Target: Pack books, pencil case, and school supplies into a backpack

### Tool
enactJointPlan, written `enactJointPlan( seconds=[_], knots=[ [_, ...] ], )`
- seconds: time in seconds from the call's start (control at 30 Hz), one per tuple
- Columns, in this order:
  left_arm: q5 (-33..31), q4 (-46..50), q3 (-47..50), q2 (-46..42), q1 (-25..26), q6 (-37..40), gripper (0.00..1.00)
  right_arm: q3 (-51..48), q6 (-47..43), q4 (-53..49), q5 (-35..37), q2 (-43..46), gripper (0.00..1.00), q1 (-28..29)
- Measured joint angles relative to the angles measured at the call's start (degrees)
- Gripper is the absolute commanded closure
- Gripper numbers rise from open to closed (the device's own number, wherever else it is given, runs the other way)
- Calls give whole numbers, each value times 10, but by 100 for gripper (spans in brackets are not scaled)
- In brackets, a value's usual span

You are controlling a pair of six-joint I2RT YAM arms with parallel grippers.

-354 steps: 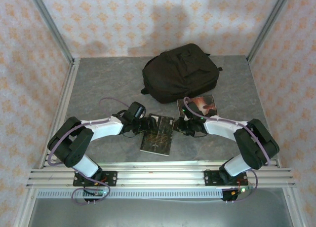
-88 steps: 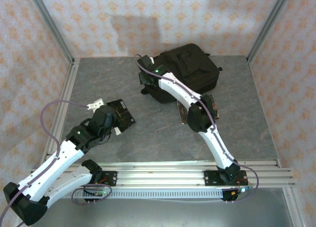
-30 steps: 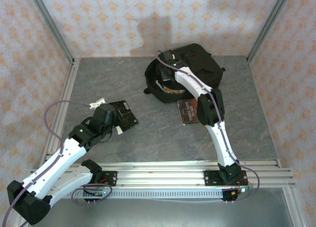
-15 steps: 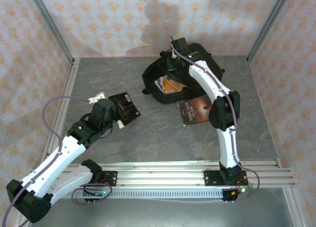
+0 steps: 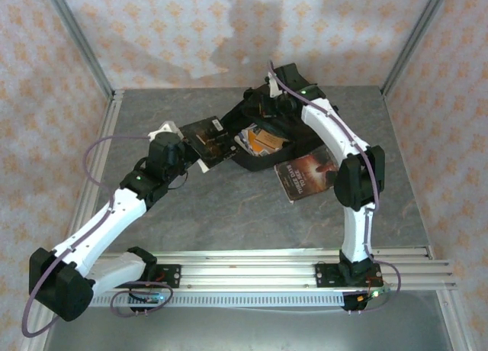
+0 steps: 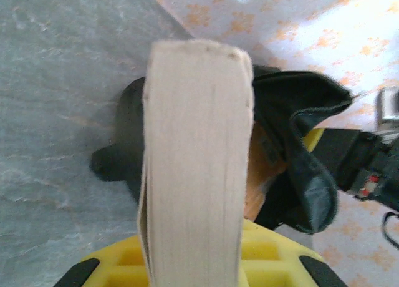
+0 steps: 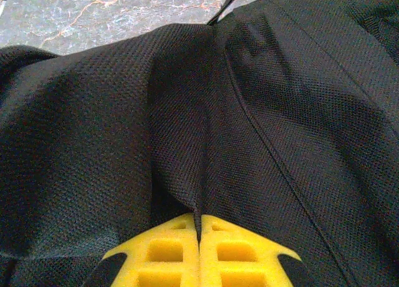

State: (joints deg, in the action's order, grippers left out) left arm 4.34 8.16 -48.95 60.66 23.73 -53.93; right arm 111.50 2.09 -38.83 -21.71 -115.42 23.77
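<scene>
Black backpack (image 7: 124, 112) pinched by right gripper (image 7: 199, 219); overhead, orange book (image 5: 264, 141) inside.

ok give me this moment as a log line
left gripper shut on black book near backpack opening | right gripper shut on backpack fabric | orange book inside | brown book on table

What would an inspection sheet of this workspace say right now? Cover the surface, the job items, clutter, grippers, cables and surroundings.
Surface: grey marbled tabletop, flat.
Job's things: large black fabric backpack open at the far side, an orange-and-white book inside; brown paperback with pale title lying beside it; dark-covered paperback held at the opening.
Clutter: nothing seen.
Grippers: left gripper shut on the dark-covered paperback; right gripper shut on backpack fabric.
Cables: purple cable loops off the left arm.
Surroundings: orange-patterned walls, aluminium frame.
</scene>
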Motion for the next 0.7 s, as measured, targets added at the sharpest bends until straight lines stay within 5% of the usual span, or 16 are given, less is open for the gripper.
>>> enactJointPlan(
  seconds=[0.4,0.7],
  knots=[
    [12,-1,-41,-27,-2,0,100,-33,16,22,-7,18,100,-2],
    [66,-112,-43,129,-2,-34,100,-36,22,21,-33,24,97,-2]
  ],
)
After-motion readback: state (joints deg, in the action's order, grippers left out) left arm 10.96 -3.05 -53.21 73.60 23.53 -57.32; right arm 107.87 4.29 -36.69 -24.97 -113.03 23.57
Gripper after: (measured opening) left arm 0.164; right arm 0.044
